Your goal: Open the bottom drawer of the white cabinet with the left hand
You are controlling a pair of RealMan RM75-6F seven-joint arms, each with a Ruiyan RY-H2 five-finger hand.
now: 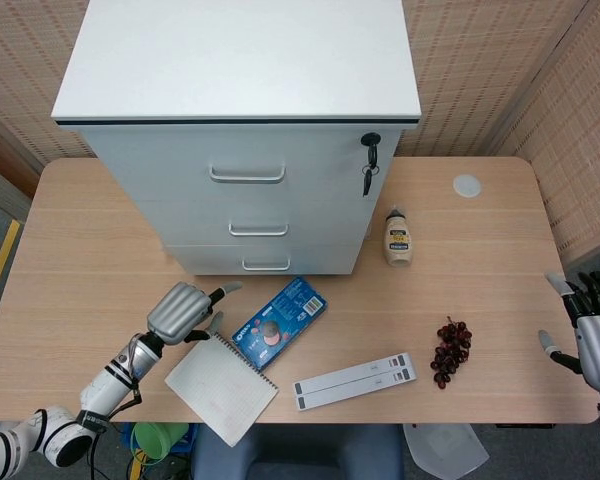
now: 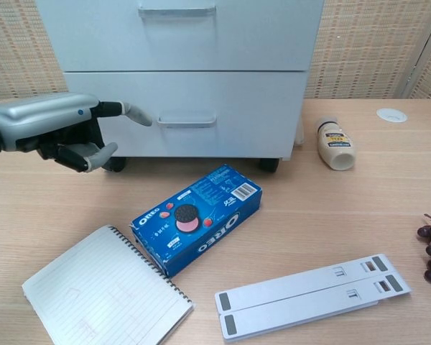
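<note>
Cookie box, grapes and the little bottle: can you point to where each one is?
Cookie box (image 2: 198,218), chest view, on the top face near the cookie picture.
Grapes (image 1: 451,351), head view, middle of the bunch.
Little bottle (image 2: 335,146), chest view, on its label, lying on its side.
</note>
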